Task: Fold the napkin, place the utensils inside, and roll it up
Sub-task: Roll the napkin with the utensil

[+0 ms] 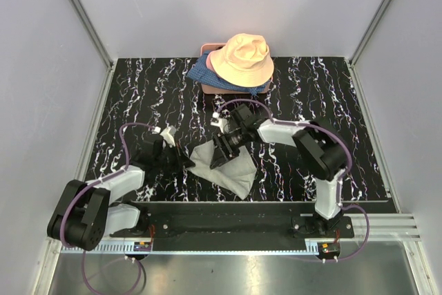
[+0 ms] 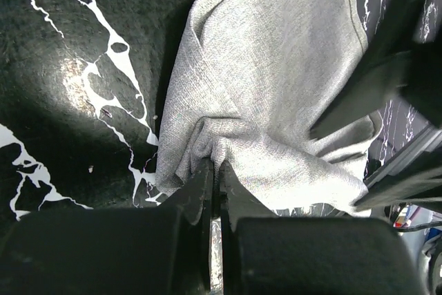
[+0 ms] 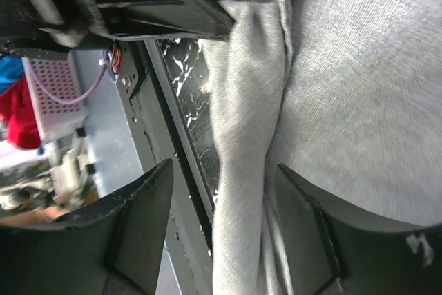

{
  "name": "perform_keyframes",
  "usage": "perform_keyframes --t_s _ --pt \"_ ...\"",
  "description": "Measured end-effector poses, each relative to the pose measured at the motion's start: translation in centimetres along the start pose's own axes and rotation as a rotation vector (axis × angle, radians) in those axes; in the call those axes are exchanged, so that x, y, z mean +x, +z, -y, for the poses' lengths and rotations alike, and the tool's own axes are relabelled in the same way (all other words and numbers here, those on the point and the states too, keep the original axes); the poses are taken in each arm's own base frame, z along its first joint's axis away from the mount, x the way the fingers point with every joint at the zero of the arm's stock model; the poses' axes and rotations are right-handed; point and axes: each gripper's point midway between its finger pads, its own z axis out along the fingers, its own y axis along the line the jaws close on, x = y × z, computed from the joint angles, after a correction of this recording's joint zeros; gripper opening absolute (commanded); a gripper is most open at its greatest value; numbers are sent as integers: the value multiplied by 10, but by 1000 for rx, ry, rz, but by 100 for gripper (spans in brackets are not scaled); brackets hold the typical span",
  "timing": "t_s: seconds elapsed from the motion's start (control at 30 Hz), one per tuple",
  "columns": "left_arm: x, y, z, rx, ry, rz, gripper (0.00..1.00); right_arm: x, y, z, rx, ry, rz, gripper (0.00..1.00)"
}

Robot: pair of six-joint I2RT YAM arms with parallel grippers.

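Observation:
The light-grey napkin (image 1: 231,170) lies crumpled on the black marbled table between my two arms. My left gripper (image 1: 188,162) is at its left edge. In the left wrist view that gripper (image 2: 215,168) is shut on a bunched fold of the napkin (image 2: 276,67). My right gripper (image 1: 222,151) hangs over the cloth's upper part. In the right wrist view it (image 3: 224,195) is open, and a raised ridge of napkin (image 3: 248,170) runs between its fingers without being pinched. The utensils are out of view.
A peach bucket hat (image 1: 242,59) sits on blue patterned fabric (image 1: 202,72) and a pink box (image 1: 235,90) at the back centre. The metal rail (image 1: 228,222) carrying the arm bases runs along the near edge, close below the napkin. Grey walls enclose the table.

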Motion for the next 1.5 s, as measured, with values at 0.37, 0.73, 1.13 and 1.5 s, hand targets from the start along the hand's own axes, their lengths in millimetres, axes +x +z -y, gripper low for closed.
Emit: perform_keyframes --t_s 0.37,0.73,1.13,1.5 --pt "-2 0 -2 -32 -16 -17 0 4 -64 -33 245 -147 214 76" --pt "-5 4 -2 -48 -33 -41 0 74 -46 -37 413 -103 134 77" --pt "-5 3 -2 -52 -36 -46 0 106 -35 -16 518 -47 77 73" --pt "-7 5 -2 -61 -43 -56 0 117 -24 -1 557 25 39 43"
